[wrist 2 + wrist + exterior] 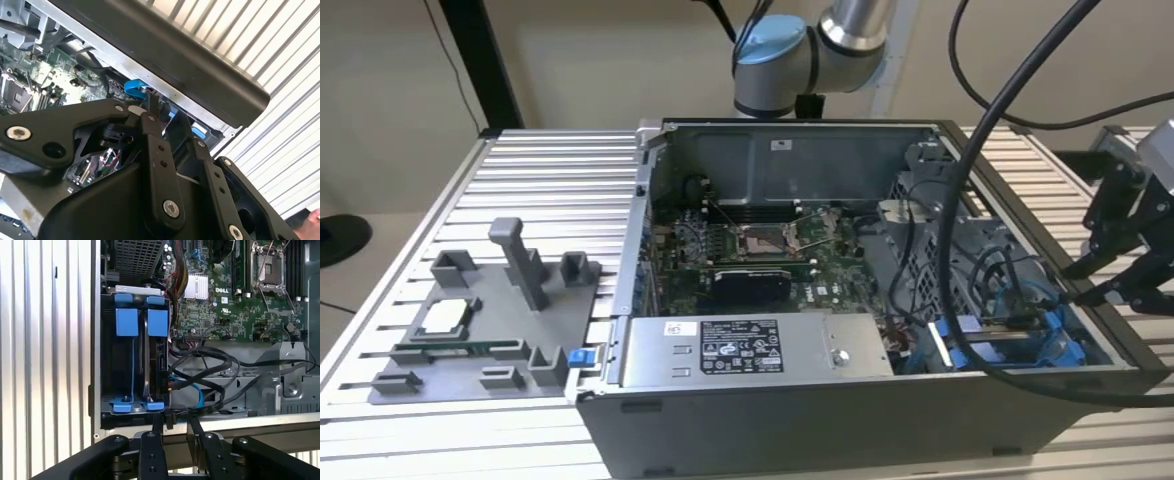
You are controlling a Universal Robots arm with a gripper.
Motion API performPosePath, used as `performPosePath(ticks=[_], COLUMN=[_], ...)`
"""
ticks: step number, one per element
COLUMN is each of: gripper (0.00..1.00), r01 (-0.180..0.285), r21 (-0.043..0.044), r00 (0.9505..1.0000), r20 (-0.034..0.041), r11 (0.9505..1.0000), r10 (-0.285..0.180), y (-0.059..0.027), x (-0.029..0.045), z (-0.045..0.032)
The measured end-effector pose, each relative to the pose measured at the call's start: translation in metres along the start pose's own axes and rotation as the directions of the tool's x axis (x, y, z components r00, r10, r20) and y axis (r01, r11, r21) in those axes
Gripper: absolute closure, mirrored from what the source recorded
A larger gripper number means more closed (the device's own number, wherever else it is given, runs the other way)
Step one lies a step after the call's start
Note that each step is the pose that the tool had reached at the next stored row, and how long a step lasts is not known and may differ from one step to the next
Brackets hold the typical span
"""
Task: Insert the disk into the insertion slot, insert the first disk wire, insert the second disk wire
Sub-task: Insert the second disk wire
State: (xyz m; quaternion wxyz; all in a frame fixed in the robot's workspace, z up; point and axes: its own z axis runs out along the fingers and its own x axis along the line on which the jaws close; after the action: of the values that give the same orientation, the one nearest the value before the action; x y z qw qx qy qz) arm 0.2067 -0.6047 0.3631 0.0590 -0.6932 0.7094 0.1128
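Fingers (156,426) a little apart at the case rim, with no clear hold on anything.

In the first wrist view the gripper (176,424) keeps a narrow gap between its two thin black fingers, right at the rim of the computer case (235,426). Just past the rim is the slot (131,365), with blue fittings, and the disk (159,362) stands edge-on inside it. A blue wire (196,390) curves from the disk's end among black wires, near the circuit board (225,305). In the exterior view the gripper (1091,285) is over the case's edge on the exterior view's right.
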Motion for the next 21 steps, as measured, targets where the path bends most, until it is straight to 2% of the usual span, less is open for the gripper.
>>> performPosePath(ticks=[7, 11, 13, 17, 21], gripper=[0.00, 0.00, 0.00, 0.00, 0.00], r01=[0.002, 0.004, 0.005, 0.005, 0.004], r21=[-0.0010, -0.0018, -0.0020, -0.0043, -0.0058], r00=[0.9995, 0.9983, 0.9977, 0.9975, 0.9975], r20=[0.0317, 0.0586, 0.0671, 0.0703, 0.0702], r11=[1.0000, 1.0000, 1.0000, 1.0000, 1.0000], r10=[-0.002, -0.004, -0.005, -0.005, -0.004], y=[-0.0004, -0.0007, -0.0008, -0.0010, -0.0011], x=[0.0061, 0.0075, 0.0096, 0.0164, 0.0180], z=[0.0035, 0.0066, 0.0071, 0.0058, 0.0074])
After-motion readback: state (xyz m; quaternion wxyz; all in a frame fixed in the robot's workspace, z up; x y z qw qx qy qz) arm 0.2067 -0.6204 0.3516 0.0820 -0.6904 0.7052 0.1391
